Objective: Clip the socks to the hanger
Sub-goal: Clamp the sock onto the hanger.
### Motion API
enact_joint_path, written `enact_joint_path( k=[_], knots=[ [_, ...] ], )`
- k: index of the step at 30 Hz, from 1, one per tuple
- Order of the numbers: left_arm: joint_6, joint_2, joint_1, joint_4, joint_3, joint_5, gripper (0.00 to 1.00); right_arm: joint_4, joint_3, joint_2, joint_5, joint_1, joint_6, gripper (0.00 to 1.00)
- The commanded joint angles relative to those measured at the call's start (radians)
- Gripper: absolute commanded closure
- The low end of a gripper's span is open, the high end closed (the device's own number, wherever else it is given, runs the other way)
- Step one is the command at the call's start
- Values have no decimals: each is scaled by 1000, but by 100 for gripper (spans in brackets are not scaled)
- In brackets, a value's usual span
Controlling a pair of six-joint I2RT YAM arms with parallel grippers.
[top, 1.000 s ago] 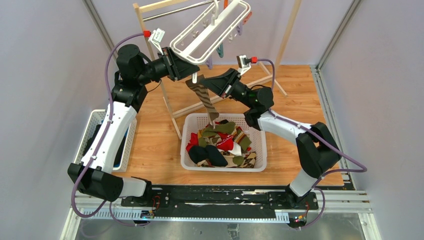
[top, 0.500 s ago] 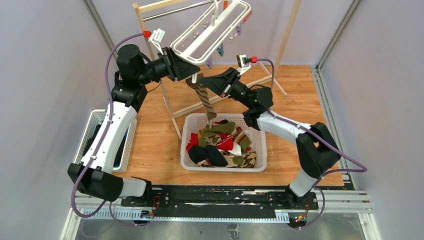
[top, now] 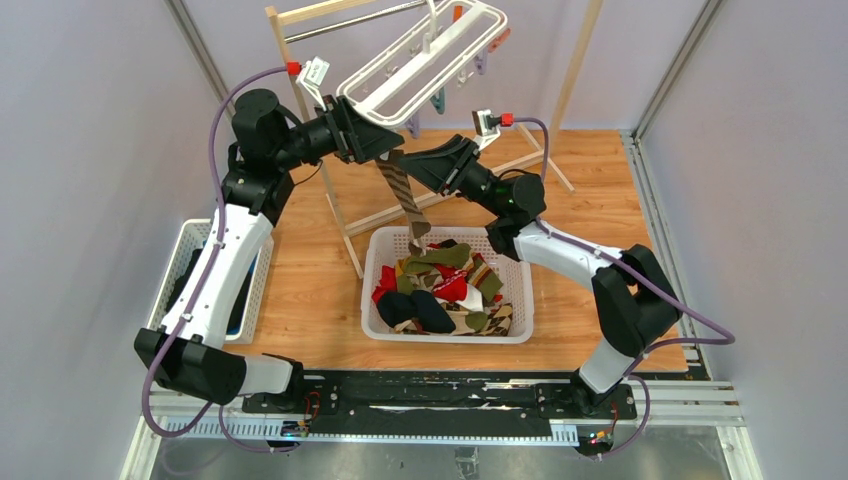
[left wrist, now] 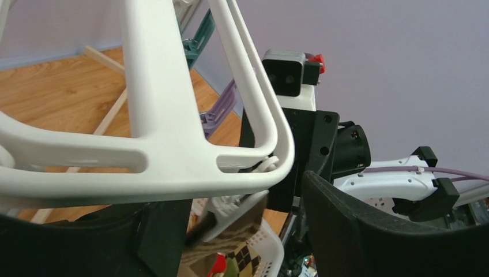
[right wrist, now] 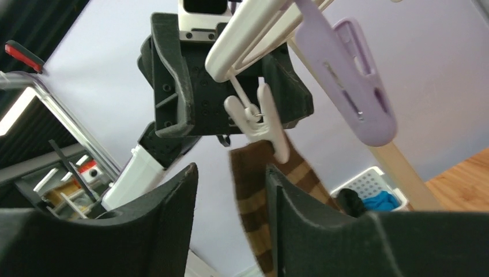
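The white oval hanger (top: 420, 62) hangs tilted from the wooden rack, and its rail (left wrist: 173, 156) fills the left wrist view. A brown striped sock (top: 405, 195) dangles from a white clip (right wrist: 262, 121) at the hanger's near end. The sock (right wrist: 254, 190) hangs free, held only by that clip. My left gripper (top: 385, 148) is open just under the hanger end, the clip (left wrist: 230, 213) close to its left finger. My right gripper (top: 422, 165) is open too, the sock hanging between its fingers (right wrist: 311, 231) without being pinched. More socks (top: 445, 285) fill the basket below.
A white basket (top: 450, 335) sits mid-table under the sock. A second white basket (top: 195, 265) with a dark bundle and blue cloth is at the left. The wooden rack (top: 300, 60) stands behind. A purple clip (right wrist: 352, 81) hangs beside the white one.
Both grippers have opened. The right one let go of the sock, which now hangs from the white clip; the left released the clip. The hanger end lifted slightly.
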Motion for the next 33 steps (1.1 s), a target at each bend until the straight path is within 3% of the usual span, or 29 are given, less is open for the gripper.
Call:
enact_joint_path(
  k=[1, 3, 8, 15, 18, 33],
  knots=[
    [28, -29, -5, -20, 12, -3, 29, -37, -25, -45, -25, -4, -59, 45],
    [44, -31, -5, -28, 13, -7, 30, -69, -50, -70, -25, -28, -82, 39],
    [76, -33, -5, -54, 26, -14, 31, -216, -85, -138, -25, -95, -175, 37],
    [95, -42, -5, -77, 31, -11, 32, -663, 13, -233, 51, -119, -561, 36],
    [99, -43, -5, -86, 34, -12, 32, -778, 77, -237, 89, -119, -682, 36],
    [103, -60, -5, -137, 59, -6, 34, -849, 234, -164, 117, -84, -884, 46]
  ],
)
